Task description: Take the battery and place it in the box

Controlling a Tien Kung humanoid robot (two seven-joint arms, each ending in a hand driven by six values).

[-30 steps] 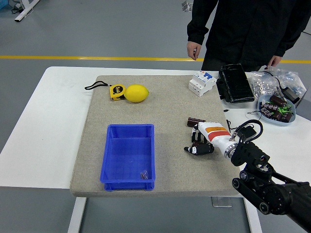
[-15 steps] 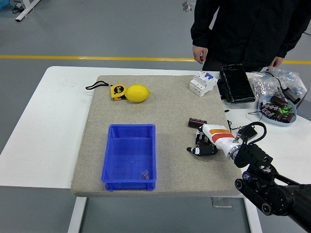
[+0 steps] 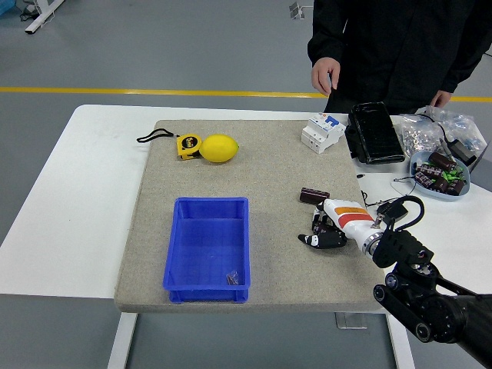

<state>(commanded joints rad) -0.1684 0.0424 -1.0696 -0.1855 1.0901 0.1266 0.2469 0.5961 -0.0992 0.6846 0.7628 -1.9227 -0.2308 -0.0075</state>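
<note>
A white table [image 3: 73, 192] carries a grey felt mat [image 3: 261, 169]. Toward the mat's far left lies a yellow tape measure [image 3: 184, 144], touching a lemon [image 3: 219, 148] on its right. Nearer the front edge sits the blue box [image 3: 207, 247], with a small dark scrap in its near right corner. Right of the box, the battery [image 3: 314, 195], a short dark cylinder, lies on its side on the mat, outside the box. Just in front of it the right hand [image 3: 324, 233] rests palm down on the mat with its fingers curled under, holding nothing. At the back stand a white breaker block [image 3: 321, 132] and a black case [image 3: 373, 132], then a bowl of small parts [image 3: 438, 172]. A person [image 3: 400, 46] stands behind the table, one hand [image 3: 325, 74] hanging open.
</note>
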